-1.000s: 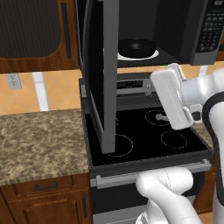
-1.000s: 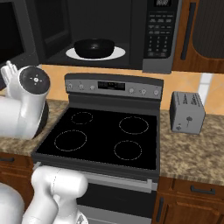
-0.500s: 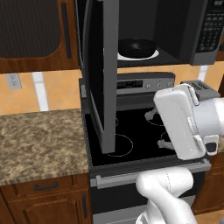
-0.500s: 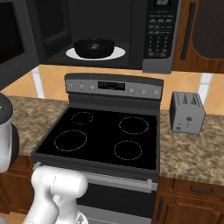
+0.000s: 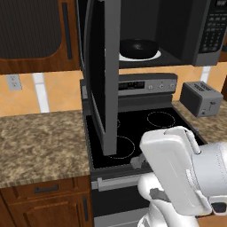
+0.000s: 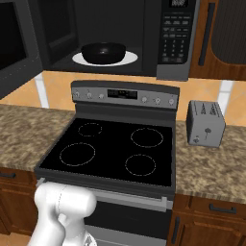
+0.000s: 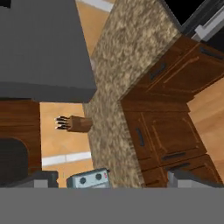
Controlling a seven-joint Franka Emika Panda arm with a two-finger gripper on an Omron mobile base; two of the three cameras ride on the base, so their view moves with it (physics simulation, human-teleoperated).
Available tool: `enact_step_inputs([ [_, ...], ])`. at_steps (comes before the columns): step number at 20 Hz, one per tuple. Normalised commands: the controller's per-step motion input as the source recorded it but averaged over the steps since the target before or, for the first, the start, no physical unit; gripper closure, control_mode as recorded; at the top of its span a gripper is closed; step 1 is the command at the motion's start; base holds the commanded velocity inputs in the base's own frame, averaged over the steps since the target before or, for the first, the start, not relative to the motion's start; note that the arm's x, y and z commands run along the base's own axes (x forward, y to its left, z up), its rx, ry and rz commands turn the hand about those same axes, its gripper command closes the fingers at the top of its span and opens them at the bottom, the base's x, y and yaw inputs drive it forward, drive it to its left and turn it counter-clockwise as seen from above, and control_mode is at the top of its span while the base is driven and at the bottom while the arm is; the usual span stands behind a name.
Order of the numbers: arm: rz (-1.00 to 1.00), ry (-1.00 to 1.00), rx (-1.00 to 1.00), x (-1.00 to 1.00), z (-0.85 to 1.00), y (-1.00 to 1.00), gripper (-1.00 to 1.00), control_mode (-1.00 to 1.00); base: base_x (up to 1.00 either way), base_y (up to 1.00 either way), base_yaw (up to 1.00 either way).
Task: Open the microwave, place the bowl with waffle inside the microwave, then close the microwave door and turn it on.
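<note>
The microwave (image 6: 120, 33) hangs open above the stove. Its door (image 5: 105, 75) stands swung out to the left, seen edge-on in the left base view, and also shows at the left edge (image 6: 14, 45) of the right base view. The black bowl (image 6: 103, 52) rests inside on the white round plate (image 6: 129, 59), also seen from the left (image 5: 138, 48). The waffle is hidden by the bowl's rim. My gripper (image 7: 116, 180) is open, fingertips (image 7: 41, 177) wide apart with nothing between them, pointing at counter and cabinets. My white arm (image 5: 177, 173) hangs low in front of the stove.
A black glass-top stove (image 6: 115, 149) lies under the microwave with a knob panel (image 6: 124, 93). A grey toaster (image 6: 205, 122) stands on the right counter. The keypad (image 6: 175, 29) is on the microwave's right. A knife block (image 7: 72, 124) and wood cabinets (image 7: 162, 131) appear in the hand view.
My arm has swung down and toward the base, growing larger in the left base view and leaving the right base view. Door, bowl and plate have not moved.
</note>
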Motion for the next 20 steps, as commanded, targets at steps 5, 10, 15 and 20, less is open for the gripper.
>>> enact_step_inputs([
  [5,-0.19,0.00,-0.12,0.13,-0.37,0.96,-1.00,-1.00,0.00,0.00,0.00],
  [10,-0.49,0.00,-0.12,0.85,-0.11,1.00,-1.00,-1.00,0.00,0.00,0.00],
  [15,-0.54,0.00,-0.12,1.00,0.00,1.00,-1.00,-1.00,0.00,0.00,0.00],
  [20,-0.54,0.00,-0.11,1.00,0.00,0.79,-1.00,-1.00,0.00,0.00,0.00],
])
